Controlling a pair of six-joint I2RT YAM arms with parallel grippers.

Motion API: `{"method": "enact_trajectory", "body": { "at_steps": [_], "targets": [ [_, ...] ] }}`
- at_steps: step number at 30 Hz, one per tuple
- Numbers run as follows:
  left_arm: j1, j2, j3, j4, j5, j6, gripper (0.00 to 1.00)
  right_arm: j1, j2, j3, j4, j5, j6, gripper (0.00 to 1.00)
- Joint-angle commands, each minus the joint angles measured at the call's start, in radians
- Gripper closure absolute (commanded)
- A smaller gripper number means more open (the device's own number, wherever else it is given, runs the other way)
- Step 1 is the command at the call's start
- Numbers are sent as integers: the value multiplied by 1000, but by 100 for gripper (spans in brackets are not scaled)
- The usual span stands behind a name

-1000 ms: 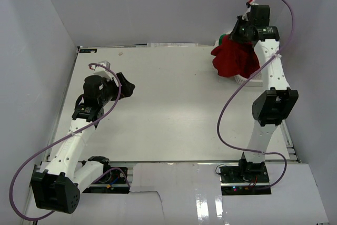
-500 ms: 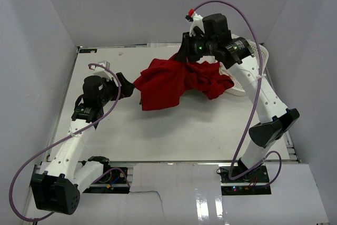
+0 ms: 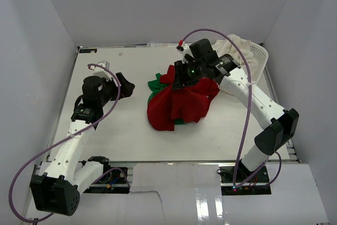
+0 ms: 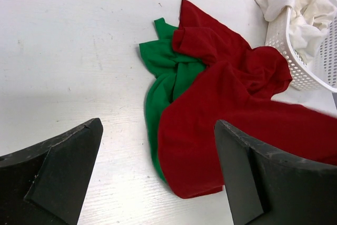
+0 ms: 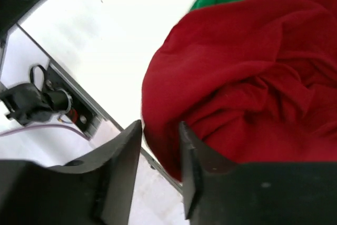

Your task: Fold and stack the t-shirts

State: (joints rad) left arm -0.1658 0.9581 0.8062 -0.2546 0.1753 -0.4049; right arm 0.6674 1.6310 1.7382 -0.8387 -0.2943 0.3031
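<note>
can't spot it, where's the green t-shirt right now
In the top view the green t-shirt lies mid-table, mostly under the red t-shirt, its edge showing on the left.

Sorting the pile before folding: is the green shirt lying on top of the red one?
No, the red shirt lies over the green shirt, covering most of it.

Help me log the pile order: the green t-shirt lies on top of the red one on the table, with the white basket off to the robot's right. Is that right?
No. The red t-shirt lies on top, covering most of the green t-shirt, which peeks out at one side. The left wrist view shows this. The rest stands.
</note>
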Motion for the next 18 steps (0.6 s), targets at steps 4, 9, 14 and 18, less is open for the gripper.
{"method": "enact_trajectory", "body": {
  "at_steps": [4,9,14,18],
  "targets": [
    [2,14,8,-2,16,3,2,29,-95,-137,-8,156,25,30],
    [0,28,10,-2,36,1,2,-38,-103,-132,-49,331,18,13],
    [-1,36,10,3,49,0,2,-218,-74,-247,38,305,-5,14],
    [0,41,7,6,53,3,2,-278,70,-218,96,314,-22,16]
  ]
}}
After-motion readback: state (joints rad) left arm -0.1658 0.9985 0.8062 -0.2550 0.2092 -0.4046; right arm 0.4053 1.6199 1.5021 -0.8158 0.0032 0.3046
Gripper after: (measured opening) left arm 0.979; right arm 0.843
